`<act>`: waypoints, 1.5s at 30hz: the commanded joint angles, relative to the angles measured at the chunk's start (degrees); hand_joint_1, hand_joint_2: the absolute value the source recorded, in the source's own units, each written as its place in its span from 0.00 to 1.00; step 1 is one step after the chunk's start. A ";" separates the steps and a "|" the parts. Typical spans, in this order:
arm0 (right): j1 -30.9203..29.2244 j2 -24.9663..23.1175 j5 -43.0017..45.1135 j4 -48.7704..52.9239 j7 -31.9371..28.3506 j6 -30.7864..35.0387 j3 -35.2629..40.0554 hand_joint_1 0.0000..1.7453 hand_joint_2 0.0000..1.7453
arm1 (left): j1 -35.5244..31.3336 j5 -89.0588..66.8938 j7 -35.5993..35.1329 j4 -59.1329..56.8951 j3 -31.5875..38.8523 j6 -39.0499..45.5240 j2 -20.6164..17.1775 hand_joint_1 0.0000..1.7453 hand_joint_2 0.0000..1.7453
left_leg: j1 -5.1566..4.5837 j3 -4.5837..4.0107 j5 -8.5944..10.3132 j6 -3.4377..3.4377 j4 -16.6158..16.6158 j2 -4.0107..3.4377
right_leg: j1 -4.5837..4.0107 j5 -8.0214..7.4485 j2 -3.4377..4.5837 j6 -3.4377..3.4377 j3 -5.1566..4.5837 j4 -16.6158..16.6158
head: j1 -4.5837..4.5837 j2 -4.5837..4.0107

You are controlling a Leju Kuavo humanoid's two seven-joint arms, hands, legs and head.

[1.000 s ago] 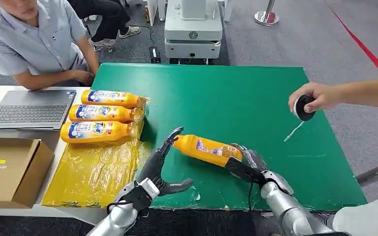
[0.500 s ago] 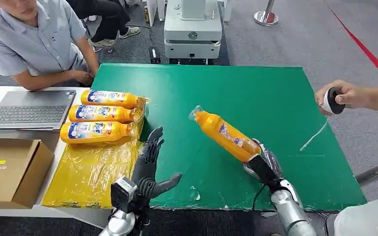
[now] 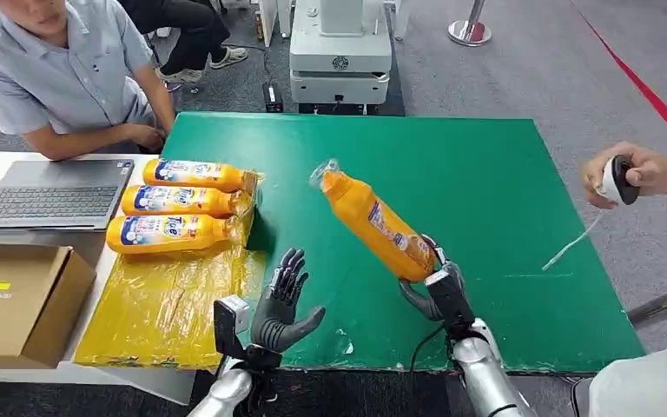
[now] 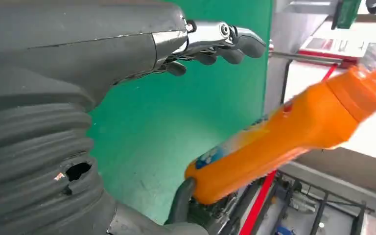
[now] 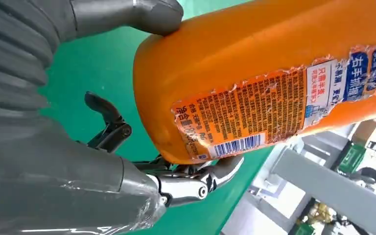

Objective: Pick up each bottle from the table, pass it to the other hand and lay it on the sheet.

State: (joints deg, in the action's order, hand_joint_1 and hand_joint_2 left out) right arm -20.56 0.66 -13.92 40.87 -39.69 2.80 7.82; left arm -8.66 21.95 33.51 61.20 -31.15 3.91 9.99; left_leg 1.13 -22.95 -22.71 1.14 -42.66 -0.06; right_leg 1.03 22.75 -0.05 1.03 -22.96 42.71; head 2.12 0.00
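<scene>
Bottle (image 3: 372, 223) above green table (image 3: 486, 174)

Silver metal forearms, tube-shaped, ending in dark grey many-fingered hands. Left hand (image 3: 284, 306): charcoal fingers with ribbed segments, thick smooth grey thumb, a square grey block with a pale face mounted at the wrist. Right hand (image 3: 439, 291): dark palm, bright silver metal links showing at the fingers (image 5: 196, 182), black cable (image 3: 423, 347) looping down beside the forearm. Close behind each hand, a grey ribbed rubber cover (image 4: 34, 161), on the left wrist torn with a small ragged hole (image 4: 77, 171). Polished silver knuckle pieces with round pivot screws (image 4: 223, 30), tipped in dark grey pads.
</scene>
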 commanded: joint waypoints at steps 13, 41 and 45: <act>-2.62 -0.83 1.56 3.92 -0.31 -4.47 10.67 1.00 1.00 | -7.66 5.93 0.71 -0.91 2.65 -4.95 1.94 0.00 1.00 | 0.00 0.00 0.00 0.00 0.00 0.00 | 0.00 0.00 0.00 0.00 0.00 0.00 | 0.00 0.00; -1.90 1.16 8.30 11.20 -0.31 -15.97 20.76 1.00 1.00 | -7.25 2.79 6.49 2.41 5.43 -16.91 1.33 0.00 1.00 | 0.00 0.00 0.00 0.00 0.00 0.00 | 0.00 0.00 0.00 0.00 0.00 0.00 | 0.00 0.00; -1.90 1.16 8.30 11.20 -0.31 -15.97 20.76 1.00 1.00 | -7.25 2.79 6.49 2.41 5.43 -16.91 1.33 0.00 1.00 | 0.00 0.00 0.00 0.00 0.00 0.00 | 0.00 0.00 0.00 0.00 0.00 0.00 | -0.07 0.00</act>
State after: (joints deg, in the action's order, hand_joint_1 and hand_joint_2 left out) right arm -19.84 1.40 -6.16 50.43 -39.69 -12.09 27.02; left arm -13.53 24.33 39.63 62.86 -26.62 -10.63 10.78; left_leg 1.13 -22.95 -22.71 1.14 -42.66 -0.06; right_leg 1.03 22.75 -0.05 1.03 -22.96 42.71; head 2.05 0.00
